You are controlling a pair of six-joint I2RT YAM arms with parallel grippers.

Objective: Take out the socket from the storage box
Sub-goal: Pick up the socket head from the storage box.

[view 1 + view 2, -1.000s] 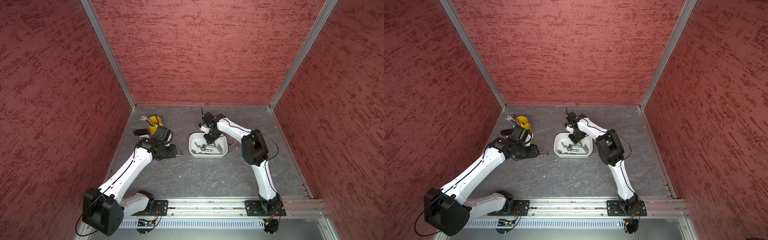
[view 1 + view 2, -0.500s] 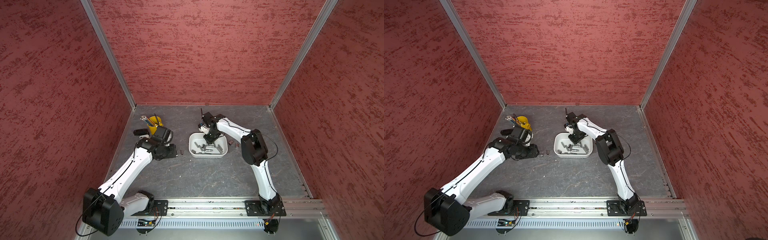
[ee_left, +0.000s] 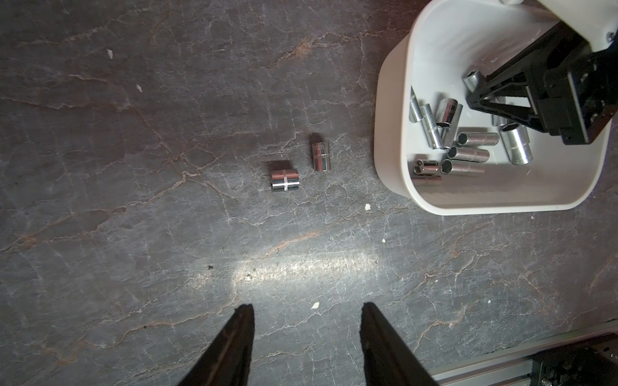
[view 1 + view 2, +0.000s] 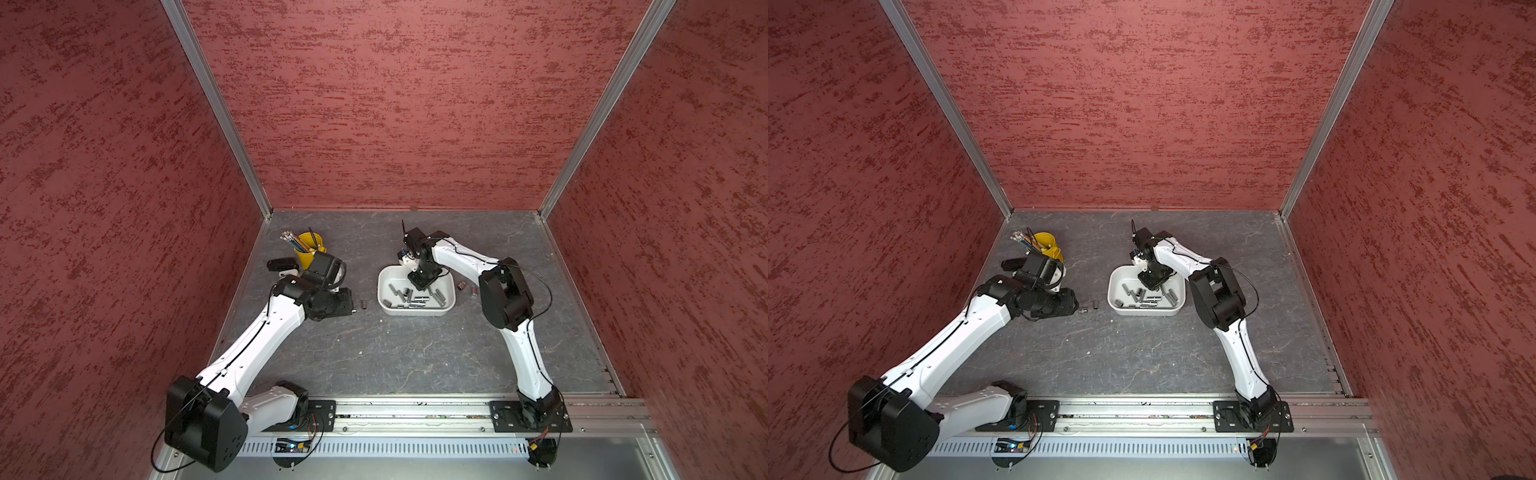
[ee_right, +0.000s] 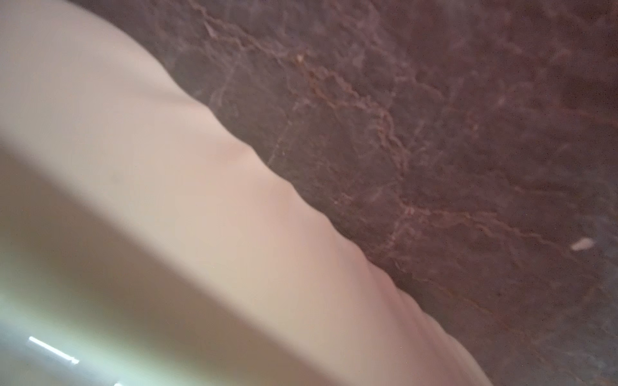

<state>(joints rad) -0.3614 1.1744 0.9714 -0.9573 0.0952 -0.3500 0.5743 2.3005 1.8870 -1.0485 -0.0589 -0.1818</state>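
White box holds most of the sockets, and your right gripper is down inside it, its jaws drawn in over the last second until the tips look nearly together beside an upright socket; you cannot tell from these views whether that one is actually pinched. Your left gripper hangs about half open and empty over the table, near two loose sockets lying outside the box. Treat this as a grasp just forming: nothing is out on this pick yet, so confirm the hold before lifting.
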